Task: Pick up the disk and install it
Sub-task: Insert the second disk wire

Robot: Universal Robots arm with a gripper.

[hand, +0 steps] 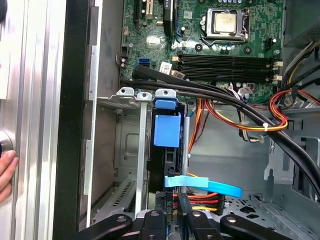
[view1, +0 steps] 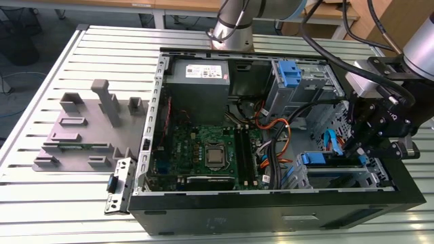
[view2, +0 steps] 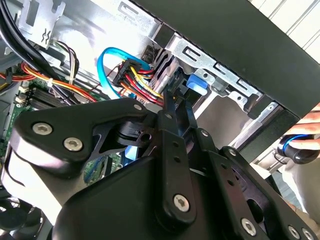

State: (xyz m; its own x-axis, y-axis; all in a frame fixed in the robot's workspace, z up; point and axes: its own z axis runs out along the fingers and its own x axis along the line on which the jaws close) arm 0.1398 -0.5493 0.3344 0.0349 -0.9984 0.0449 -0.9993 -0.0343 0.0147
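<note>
Blue-framed, the disk (hand: 167,150) stands on edge in the metal drive cage (hand: 127,165) at the computer case's (view1: 271,211) front corner, cables loose beside its end. The gripper (hand: 172,212) hangs just behind it, fingers nearly shut at the disk's rear edge.

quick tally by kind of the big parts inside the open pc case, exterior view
power supply box: 1
processor: 1
tall blue clip: 1
disk: 1
blue flat cable: 1
total: 5
</note>
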